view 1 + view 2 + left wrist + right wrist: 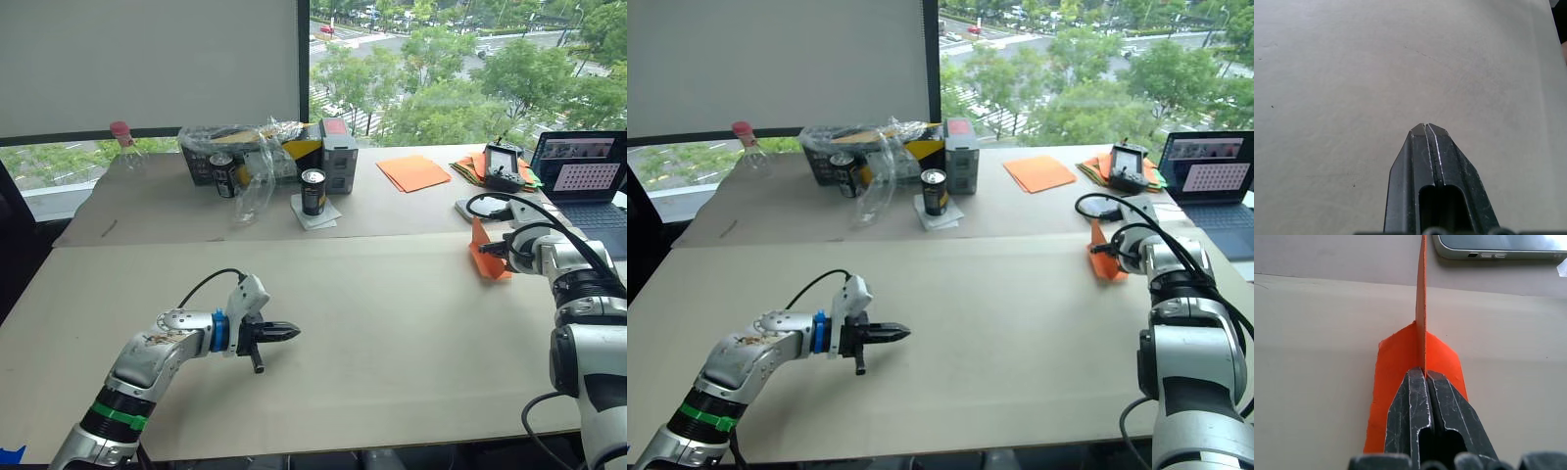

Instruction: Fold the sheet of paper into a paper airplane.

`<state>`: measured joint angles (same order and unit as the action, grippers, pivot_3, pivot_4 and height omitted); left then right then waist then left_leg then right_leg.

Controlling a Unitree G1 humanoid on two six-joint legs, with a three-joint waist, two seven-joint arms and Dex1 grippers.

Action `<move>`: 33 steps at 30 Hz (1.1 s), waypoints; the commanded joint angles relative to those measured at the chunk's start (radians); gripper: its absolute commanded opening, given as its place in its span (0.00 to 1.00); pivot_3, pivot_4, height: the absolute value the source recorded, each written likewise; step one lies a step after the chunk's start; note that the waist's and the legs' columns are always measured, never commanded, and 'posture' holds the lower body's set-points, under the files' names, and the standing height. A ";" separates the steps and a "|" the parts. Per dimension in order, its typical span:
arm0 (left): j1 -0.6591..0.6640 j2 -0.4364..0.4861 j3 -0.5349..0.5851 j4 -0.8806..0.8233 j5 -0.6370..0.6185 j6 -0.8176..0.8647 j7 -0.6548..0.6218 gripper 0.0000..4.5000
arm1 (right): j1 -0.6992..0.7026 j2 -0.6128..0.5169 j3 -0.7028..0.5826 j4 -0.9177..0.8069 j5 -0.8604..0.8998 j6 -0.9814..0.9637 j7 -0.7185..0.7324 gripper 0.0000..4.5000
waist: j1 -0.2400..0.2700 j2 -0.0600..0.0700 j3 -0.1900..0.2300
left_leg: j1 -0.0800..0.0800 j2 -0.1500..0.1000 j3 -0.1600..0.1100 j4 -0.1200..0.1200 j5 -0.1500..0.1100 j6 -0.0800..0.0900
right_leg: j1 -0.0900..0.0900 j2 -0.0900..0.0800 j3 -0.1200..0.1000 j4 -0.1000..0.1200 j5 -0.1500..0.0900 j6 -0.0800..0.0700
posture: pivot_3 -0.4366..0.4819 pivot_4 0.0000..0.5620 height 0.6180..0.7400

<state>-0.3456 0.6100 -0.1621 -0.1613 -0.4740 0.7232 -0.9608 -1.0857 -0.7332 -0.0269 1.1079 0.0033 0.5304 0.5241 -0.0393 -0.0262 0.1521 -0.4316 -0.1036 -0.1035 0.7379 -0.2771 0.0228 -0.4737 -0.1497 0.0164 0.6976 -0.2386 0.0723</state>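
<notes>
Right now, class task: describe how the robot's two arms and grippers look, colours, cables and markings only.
Both arms are silver-grey metal with black joints. The left arm carries a green band near the elbow, a blue ring at the wrist and a white camera block fed by a looping black cable. The left gripper and right gripper have slim black tapered jaws, scuffed. Black cables loop over the right arm.

Left arm stretched forward over the near part of the tabletop (392, 323), forearm low, wrist level. Left gripper (286, 334) pointing toward the right side, fingers pressed together, nothing between them, just above the bare surface. Right arm bent at the far right edge, forearm turned inward, cables looping over the wrist. Right gripper (1425, 374) closed tight on the upright middle fold of the paper airplane (1420, 352), with the flaps spread flat under it on both sides.
</notes>
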 commanded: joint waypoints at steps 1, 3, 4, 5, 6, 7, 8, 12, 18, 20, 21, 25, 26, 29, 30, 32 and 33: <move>-0.012 -0.025 0.036 -0.007 -0.025 -0.012 0.007 0.00 | -0.020 -0.022 -0.015 -0.016 -0.003 -0.024 0.017 0.15 | -0.001 0.000 0.000 | 0.000 0.000 0.000 0.000 0.000 0.000 | 0.000 0.000 0.000 0.001 0.000 0.000 | 0.48 0.27 0.43; -0.015 -0.039 0.056 0.001 -0.041 -0.004 0.008 0.00 | -0.026 -0.027 -0.020 -0.032 0.001 -0.021 0.023 0.29 | -0.001 0.000 0.000 | 0.000 0.000 0.000 0.001 0.000 0.000 | 0.000 0.000 0.000 0.001 0.000 0.000 | 0.48 0.27 0.43; -0.017 -0.046 0.068 0.002 -0.051 0.000 0.009 0.00 | -0.030 -0.033 -0.018 -0.045 -0.001 -0.019 0.028 0.37 | -0.001 0.000 0.000 | 0.000 0.000 0.000 0.001 0.000 0.000 | 0.000 0.000 0.000 0.002 0.000 0.000 | 0.48 0.27 0.43; -0.018 -0.049 0.078 0.003 -0.057 0.001 0.011 0.00 | -0.034 -0.040 -0.017 -0.062 -0.002 -0.014 0.036 0.45 | -0.001 0.000 0.000 | 0.000 0.000 0.000 0.001 0.000 0.000 | 0.000 0.000 0.000 0.002 0.000 0.000 | 0.48 0.27 0.43; -0.018 -0.051 0.083 0.003 -0.061 0.002 0.012 0.00 | -0.036 -0.044 -0.017 -0.075 -0.002 -0.010 0.041 0.52 | -0.001 0.000 0.000 | 0.000 0.000 0.000 0.001 0.000 0.000 | 0.000 0.000 0.000 0.002 0.000 0.000 | 0.48 0.27 0.43; -0.018 -0.052 0.089 0.004 -0.063 -0.003 0.012 0.00 | -0.038 -0.054 -0.015 -0.101 0.000 0.006 0.060 0.60 | -0.001 0.000 0.000 | 0.000 0.000 0.000 0.001 0.000 0.000 | 0.000 0.000 0.000 0.002 0.000 0.000 | 0.48 0.27 0.43; -0.016 -0.053 0.094 0.005 -0.063 -0.010 0.012 0.00 | -0.038 -0.064 -0.016 -0.131 0.004 0.021 0.075 0.67 | -0.001 0.000 0.000 | 0.000 0.000 0.000 0.001 0.000 0.000 | 0.000 0.000 0.000 0.002 0.000 0.000 | 0.48 0.27 0.43; -0.023 -0.056 0.119 0.018 -0.066 -0.024 0.008 0.00 | -0.005 -0.115 -0.031 -0.347 0.048 0.131 0.168 0.99 | 0.000 0.001 0.000 | -0.001 0.000 0.000 0.001 0.000 0.000 | -0.001 0.000 0.000 0.002 0.000 0.000 | 0.48 0.27 0.43; -0.055 -0.069 0.157 0.042 -0.065 -0.050 0.018 0.00 | 0.212 -0.130 -0.118 -0.855 0.224 0.178 0.336 1.00 | 0.006 0.001 0.000 | -0.001 0.000 -0.001 0.002 -0.003 0.005 | -0.001 0.000 -0.001 0.002 0.000 0.000 | 0.48 0.27 0.43; -0.054 -0.062 0.156 0.039 -0.049 -0.081 0.012 0.00 | 0.321 -0.127 -0.148 -1.017 0.288 0.147 0.390 1.00 | 0.012 0.001 0.000 | -0.001 0.000 -0.002 0.002 -0.003 0.005 | 0.000 0.000 -0.002 0.002 0.000 0.000 | 0.48 0.27 0.43; -0.050 -0.059 0.155 0.036 -0.036 -0.098 0.017 0.00 | 0.391 -0.124 -0.163 -1.103 0.315 0.139 0.407 1.00 | 0.014 0.001 0.000 | -0.001 0.000 -0.001 0.003 -0.003 0.005 | 0.000 0.000 -0.001 0.002 0.000 0.000 | 0.48 0.27 0.43; -0.027 -0.047 0.157 0.030 -0.010 -0.153 0.015 0.00 | 0.605 -0.097 -0.222 -1.394 0.496 0.252 0.446 1.00 | 0.028 0.001 0.000 | -0.001 0.000 -0.002 0.004 -0.003 0.005 | 0.000 0.000 -0.001 0.002 0.000 0.000 | 0.48 0.27 0.43; -0.021 -0.042 0.157 0.029 -0.010 -0.152 0.013 0.00 | 0.649 -0.080 -0.218 -1.447 0.485 0.243 0.408 1.00 | 0.028 0.001 0.000 | -0.001 0.000 -0.002 0.005 -0.004 0.006 | 0.000 0.000 -0.001 0.002 0.000 0.000 | 0.48 0.27 0.43; 0.002 -0.035 0.158 0.015 -0.021 -0.142 0.013 0.00 | 0.769 -0.031 -0.175 -1.533 0.454 0.207 0.341 1.00 | 0.031 0.001 0.000 | 0.000 0.000 -0.002 0.009 -0.004 0.007 | 0.002 0.000 -0.001 0.003 0.000 0.000 | 0.48 0.27 0.43; 0.010 -0.035 0.155 0.007 -0.022 -0.140 0.015 0.00 | 0.803 -0.019 -0.150 -1.540 0.431 0.196 0.322 1.00 | 0.032 0.001 0.000 | 0.000 0.000 -0.002 0.009 -0.004 0.007 | 0.002 -0.001 -0.001 0.003 0.000 0.000 | 0.48 0.27 0.43; 0.030 -0.035 0.145 -0.006 -0.015 -0.141 0.021 0.00 | 0.851 0.032 -0.128 -1.527 0.421 0.205 0.261 1.00 | 0.033 0.001 0.000 | 0.000 0.000 -0.002 0.009 -0.004 0.007 | 0.003 -0.001 -0.002 0.003 0.000 0.000 | 0.48 0.27 0.44; 0.041 -0.036 0.140 -0.011 -0.009 -0.145 0.026 0.00 | 0.877 0.049 -0.109 -1.521 0.400 0.176 0.244 1.00 | 0.031 0.001 0.000 | 0.000 0.000 -0.002 0.010 -0.004 0.007 | 0.002 -0.001 -0.001 0.003 0.000 0.000 | 0.48 0.27 0.47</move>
<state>-0.3065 0.5677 -0.0226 -0.1331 -0.4868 0.5898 -0.9397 -0.2206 -0.6906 -0.1483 -0.3996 0.4232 0.7425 0.8015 -0.0079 -0.0250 0.1520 -0.4329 -0.1058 -0.1093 0.7463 -0.2810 0.0307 -0.4680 -0.1545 0.0121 0.7003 -0.2388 0.0729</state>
